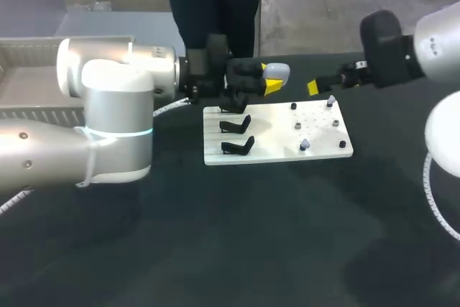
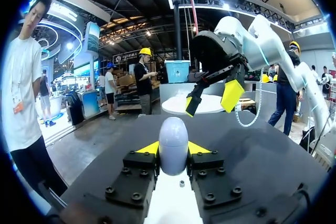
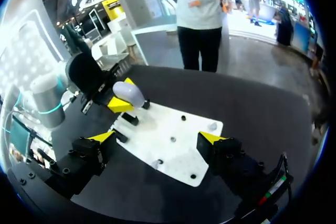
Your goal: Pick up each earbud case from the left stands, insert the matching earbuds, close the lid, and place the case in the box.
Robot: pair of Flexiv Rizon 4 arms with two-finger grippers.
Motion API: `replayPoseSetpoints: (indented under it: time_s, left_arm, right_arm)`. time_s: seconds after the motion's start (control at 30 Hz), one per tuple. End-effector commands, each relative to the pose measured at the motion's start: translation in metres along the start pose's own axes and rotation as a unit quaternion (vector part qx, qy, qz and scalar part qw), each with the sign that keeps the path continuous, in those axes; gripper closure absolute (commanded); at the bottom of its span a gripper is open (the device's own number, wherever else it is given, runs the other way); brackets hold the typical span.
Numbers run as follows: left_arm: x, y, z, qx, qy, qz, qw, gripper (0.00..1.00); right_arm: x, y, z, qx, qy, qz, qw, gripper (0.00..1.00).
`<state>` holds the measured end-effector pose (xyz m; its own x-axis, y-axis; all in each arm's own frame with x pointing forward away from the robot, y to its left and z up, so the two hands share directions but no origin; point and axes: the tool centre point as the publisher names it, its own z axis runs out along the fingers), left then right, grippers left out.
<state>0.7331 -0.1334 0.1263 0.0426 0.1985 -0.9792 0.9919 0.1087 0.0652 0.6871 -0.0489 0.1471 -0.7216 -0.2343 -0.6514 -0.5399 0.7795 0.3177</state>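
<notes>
The left arm's gripper is clamped on the earbud case, a smooth grey-lilac oval, and holds it in the air above the middle of the white board's far edge. In the left wrist view the case stands upright between the two yellow tips, with both fingers pressing on it from either side. The right arm's gripper hangs just beside the case, above the far edge of the board, and faces the left gripper. It is empty, and its fingers are spread wide apart. Its own wrist view shows that gripper with the board lying under the gap between the fingers and the held case ahead of it. From the left wrist, the right gripper shows ahead of the case, its jaws parted and holding nothing. On the left half of the board sit black stands, two of them plainly bare and a third partly hidden under the left gripper. On the right half are small pegs, and two pale earbuds stand there, well apart. A pale box lies at the far left, behind the left arm.
</notes>
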Motion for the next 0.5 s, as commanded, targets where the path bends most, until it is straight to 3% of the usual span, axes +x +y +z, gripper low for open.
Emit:
replayPoseSetpoints:
  time_s: [0.03,0.5]
  left_arm:
    - [0.001,-0.006,0.006,0.001,-0.008,0.003,1.0,1.0]
    - [-0.005,-0.02,0.011,0.012,-0.013,0.015,1.0,1.0]
  right_arm:
    - [-0.012,0.001,0.018,-0.047,0.008,-0.003,0.999,0.0]
    - [-0.025,0.004,0.037,-0.058,0.015,-0.003,0.998,0.0]
